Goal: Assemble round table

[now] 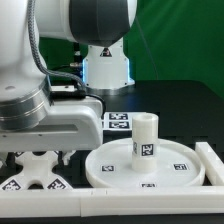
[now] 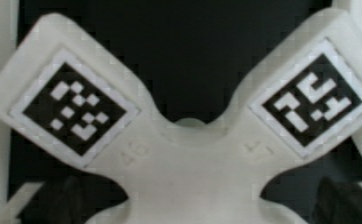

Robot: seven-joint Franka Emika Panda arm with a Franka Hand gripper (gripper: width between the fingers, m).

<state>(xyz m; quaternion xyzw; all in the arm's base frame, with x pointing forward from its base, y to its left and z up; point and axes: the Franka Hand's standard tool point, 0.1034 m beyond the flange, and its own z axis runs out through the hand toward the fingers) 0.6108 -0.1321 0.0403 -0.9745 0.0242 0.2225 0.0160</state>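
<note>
Hangs low with the gripper [image 1: 38, 156] right over the white cross piece [image 1: 38, 172], fingers spread wide on either side of it and, it seems, pinching nothing. Has the round disc [image 1: 112, 168] well off to one side of the fingers, with the thick post [image 1: 145, 135] standing straight up on its middle. Probably needs just a squeeze shut on the cross piece next.

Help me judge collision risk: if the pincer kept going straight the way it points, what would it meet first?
The white cross-shaped tagged part lying right under the open pincer. It fills the wrist view, so it seems close, though the exact gap is unclear.
</note>
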